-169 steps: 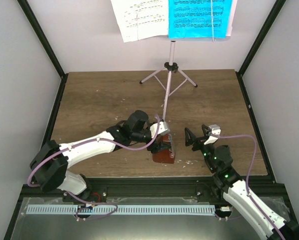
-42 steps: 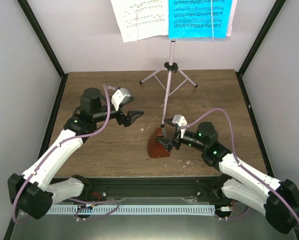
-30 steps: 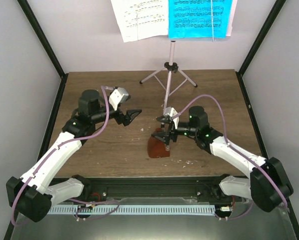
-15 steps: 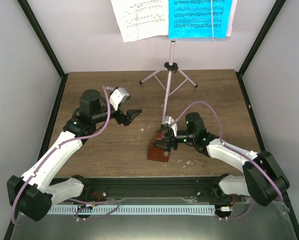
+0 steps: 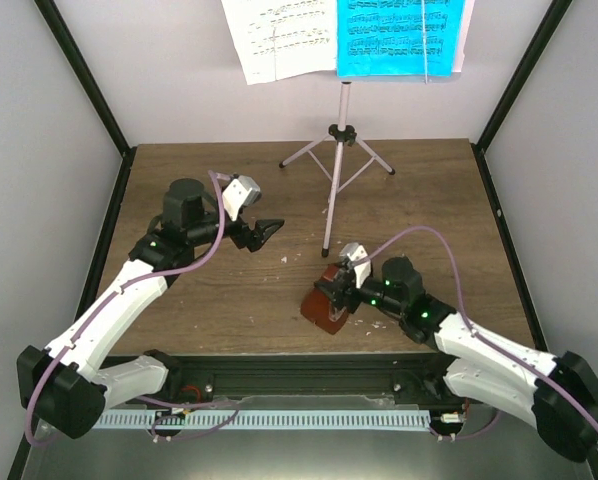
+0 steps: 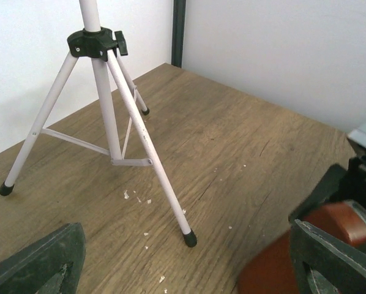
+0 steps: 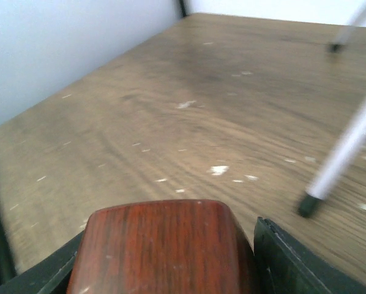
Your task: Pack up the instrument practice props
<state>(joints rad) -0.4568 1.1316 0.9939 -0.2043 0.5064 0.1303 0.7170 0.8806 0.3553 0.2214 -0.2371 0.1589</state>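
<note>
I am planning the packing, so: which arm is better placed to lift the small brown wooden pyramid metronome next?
Right. The right pincer straddles the small brown wooden pyramid metronome, a finger at each side. The left pincer hangs open, apart from it.

No legible text; only staff notation on the music sheets

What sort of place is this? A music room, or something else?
Probably a robot test booth, not a music room: two arms bolted at the edge of a wooden table, plain white walls in a black frame, with a music stand and metronome as props.
</note>
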